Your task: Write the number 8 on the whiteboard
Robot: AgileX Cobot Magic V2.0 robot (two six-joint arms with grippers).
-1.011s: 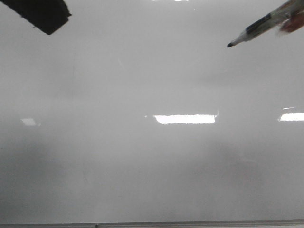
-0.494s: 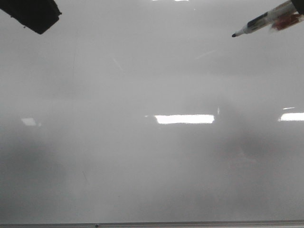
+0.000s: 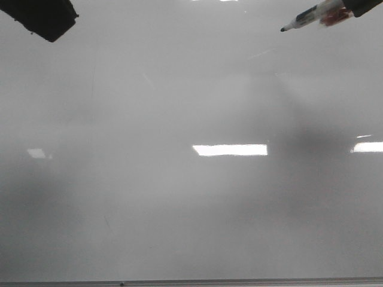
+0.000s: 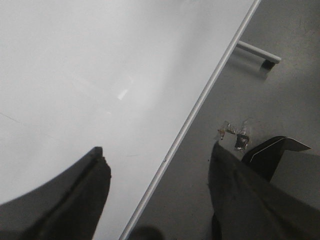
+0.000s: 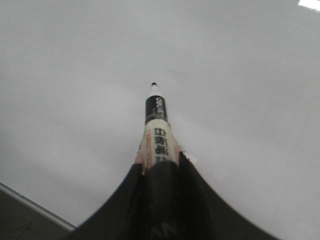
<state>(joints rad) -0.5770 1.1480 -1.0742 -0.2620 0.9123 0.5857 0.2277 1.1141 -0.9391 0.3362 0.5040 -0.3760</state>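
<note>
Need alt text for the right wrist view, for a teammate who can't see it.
The right gripper clamps a black-tipped marker, cap off, pointing at the whiteboard. No ink line is visible on the glossy grey surface; the board's frame edge crosses one corner.

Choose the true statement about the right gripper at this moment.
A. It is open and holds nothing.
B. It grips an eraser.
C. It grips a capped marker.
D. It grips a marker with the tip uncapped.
D: in the right wrist view the right gripper is closed on the marker, whose bare dark tip points at the whiteboard.

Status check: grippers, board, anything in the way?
Right gripper shut on marker, tip off the whiteboard. Left gripper open, empty, at board edge. No 8, only faint scuffs. Nothing in the way.
</note>
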